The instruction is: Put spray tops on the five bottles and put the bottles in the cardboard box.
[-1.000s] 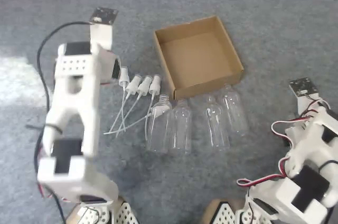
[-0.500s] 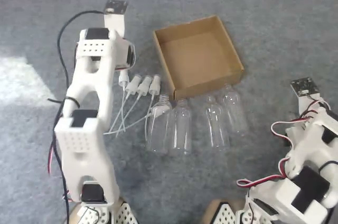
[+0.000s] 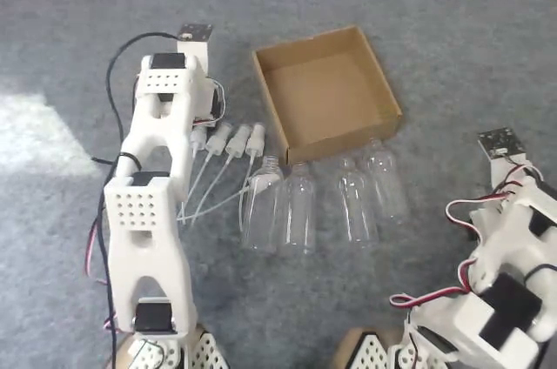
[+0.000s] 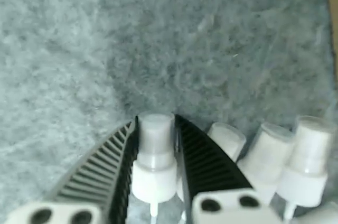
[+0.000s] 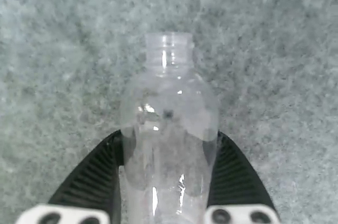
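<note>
Capping the first bottle looks to be the step in hand: no bottle wears a top, and none lies in the box (image 3: 324,90). The left gripper (image 4: 155,121) pinches a top (image 4: 154,155) at the left end of the row, with the jaws tight on both its sides. Three other tops (image 4: 270,152) lie just to its right on the carpet (image 4: 158,34). The right gripper (image 5: 170,137) clasps a bottle (image 5: 169,102) round its body, open neck pointing away from the wrist (that arm sits at the near right, well apart from the rest). Four bottles (image 3: 300,208) lie side by side just near of the box, necks toward it.

Next, I judge, the left arm must lift the top clear of its neighbours and carry it right, while the right arm brings the bottle to meet it. The tube (image 4: 153,211) has to enter the neck before the cap can seat, so alignment matters most.
</note>
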